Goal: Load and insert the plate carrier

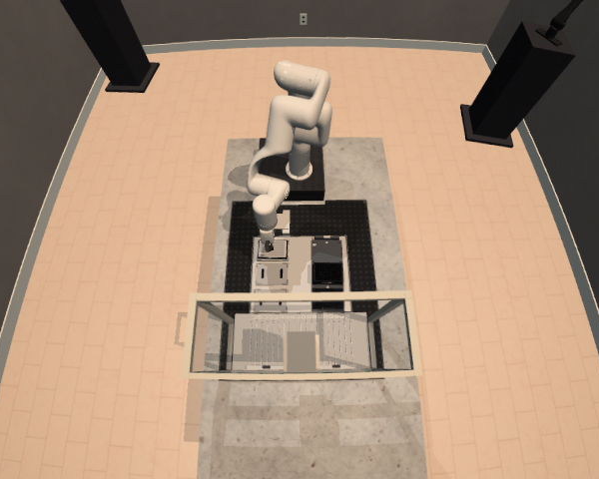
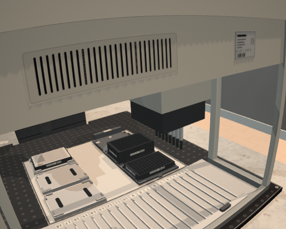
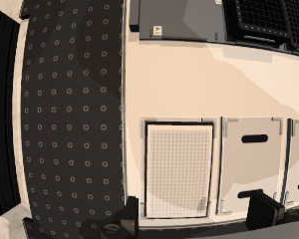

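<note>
B33 (image 3: 179, 169) (image 2: 50, 157) (image 1: 280, 251), a white 384-well plate, lies on nest S1. My gripper (image 3: 196, 213) (image 1: 268, 246) is open and hangs right above it, one finger past each long side, touching nothing. It is hidden in the exterior view. Nests S2 (image 3: 252, 159) (image 2: 61, 175) and S3 (image 2: 73, 197) are empty. Carrier PC7 (image 3: 179, 7) (image 2: 105, 140) (image 1: 326, 251) lies on the apron with site 1, next to the handle, bare. The black deep-well block B83 (image 2: 130, 146) sits on site 2. The black 96-well plate B38 (image 3: 297, 7) (image 2: 150, 164) sits on site 3.
The loading rails (image 2: 175, 192) with numbered tracks run beyond the apron, under the instrument's housing (image 2: 138, 61). A black pipetting head (image 2: 168, 115) hangs over the rails. A perforated black board (image 3: 70, 94) surrounds the apron.
</note>
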### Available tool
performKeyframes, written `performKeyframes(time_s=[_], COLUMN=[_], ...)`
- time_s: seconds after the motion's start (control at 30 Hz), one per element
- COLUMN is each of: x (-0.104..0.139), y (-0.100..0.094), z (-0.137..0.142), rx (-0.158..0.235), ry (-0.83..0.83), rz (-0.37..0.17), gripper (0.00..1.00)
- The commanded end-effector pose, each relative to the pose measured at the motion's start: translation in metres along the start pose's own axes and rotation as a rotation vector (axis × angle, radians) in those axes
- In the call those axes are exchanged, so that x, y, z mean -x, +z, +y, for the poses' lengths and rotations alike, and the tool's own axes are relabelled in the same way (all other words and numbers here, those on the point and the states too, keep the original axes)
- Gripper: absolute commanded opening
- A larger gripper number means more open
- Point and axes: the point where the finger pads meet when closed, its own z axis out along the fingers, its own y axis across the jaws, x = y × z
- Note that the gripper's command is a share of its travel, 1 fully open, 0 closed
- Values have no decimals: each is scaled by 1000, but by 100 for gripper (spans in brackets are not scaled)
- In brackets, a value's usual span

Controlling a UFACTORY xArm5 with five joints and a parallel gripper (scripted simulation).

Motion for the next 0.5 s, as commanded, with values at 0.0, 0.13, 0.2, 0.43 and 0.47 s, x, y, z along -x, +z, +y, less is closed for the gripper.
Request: performKeyframes(time_s=[0.0,0.13,0.2,0.43,0.47], x=[1,1,0,0,0], y=[-1,1,4,12,14], z=[1,1,1,1,1], rx=[9,9,9,9,9], ry=[0,0,0,0,0], rz=[19,19,19,19,19], gripper=[100,100,100,100,100])
